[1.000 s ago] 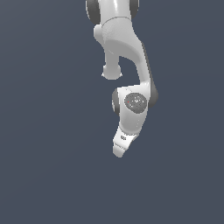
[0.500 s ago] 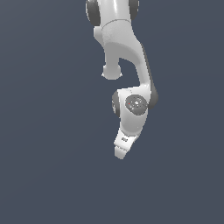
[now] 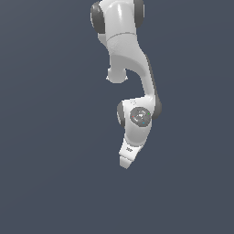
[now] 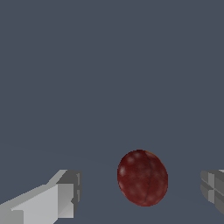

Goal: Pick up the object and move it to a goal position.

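The gripper point(image 4: 140, 192) is standing with fingers spread wide, and the object point(image 4: 142, 177) is sitting between them untouched, slightly nearer one finger (long axis running roughly across the closing line).

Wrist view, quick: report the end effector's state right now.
End effector: open, holding nothing. Its fingers stand wide apart with the dark red lump between them, touching neither.
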You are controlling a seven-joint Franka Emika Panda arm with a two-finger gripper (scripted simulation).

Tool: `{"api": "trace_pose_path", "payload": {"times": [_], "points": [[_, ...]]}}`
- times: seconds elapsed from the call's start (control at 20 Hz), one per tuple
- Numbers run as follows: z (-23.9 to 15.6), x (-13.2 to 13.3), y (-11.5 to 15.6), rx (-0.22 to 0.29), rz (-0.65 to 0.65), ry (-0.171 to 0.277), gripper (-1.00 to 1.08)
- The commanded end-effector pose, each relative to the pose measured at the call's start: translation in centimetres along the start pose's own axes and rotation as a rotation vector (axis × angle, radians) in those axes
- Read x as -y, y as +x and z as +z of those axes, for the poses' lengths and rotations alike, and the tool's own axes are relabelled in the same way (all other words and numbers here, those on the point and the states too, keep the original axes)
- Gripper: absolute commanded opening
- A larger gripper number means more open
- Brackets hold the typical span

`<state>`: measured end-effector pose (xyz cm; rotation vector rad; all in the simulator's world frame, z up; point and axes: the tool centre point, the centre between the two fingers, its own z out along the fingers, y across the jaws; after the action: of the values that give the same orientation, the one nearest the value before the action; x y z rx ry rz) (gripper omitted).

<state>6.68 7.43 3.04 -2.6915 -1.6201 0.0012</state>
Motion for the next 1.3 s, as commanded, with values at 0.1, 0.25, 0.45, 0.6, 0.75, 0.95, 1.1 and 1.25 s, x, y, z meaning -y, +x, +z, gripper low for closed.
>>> {"api": "trace_pose_path", "payload": {"times": [0.1, 0.25, 0.45, 0.6, 0.75, 0.95, 1.1, 1.25], "points": [[1.3, 0.0, 0.0, 0.0, -0.001, -0.001, 1.0], [1.3, -0.1, 0.1, 0.0, -0.001, -0.001, 1.0], [1.3, -0.1, 0.1, 0.0, -0.001, -0.001, -1.0], [1.3, -0.1, 0.1, 0.0, -0.001, -0.001, -1.0], [1.3, -0.1, 0.1, 0.0, -0.001, -0.001, -1.0], [1.2, -0.1, 0.0, 0.0, -0.001, -0.001, -1.0], [0.8, 0.1, -0.3, 0.0, -0.001, -0.001, -1.0], [0.2, 0.4, -0.7, 0.0, -0.001, -0.001, -1.0]]}}
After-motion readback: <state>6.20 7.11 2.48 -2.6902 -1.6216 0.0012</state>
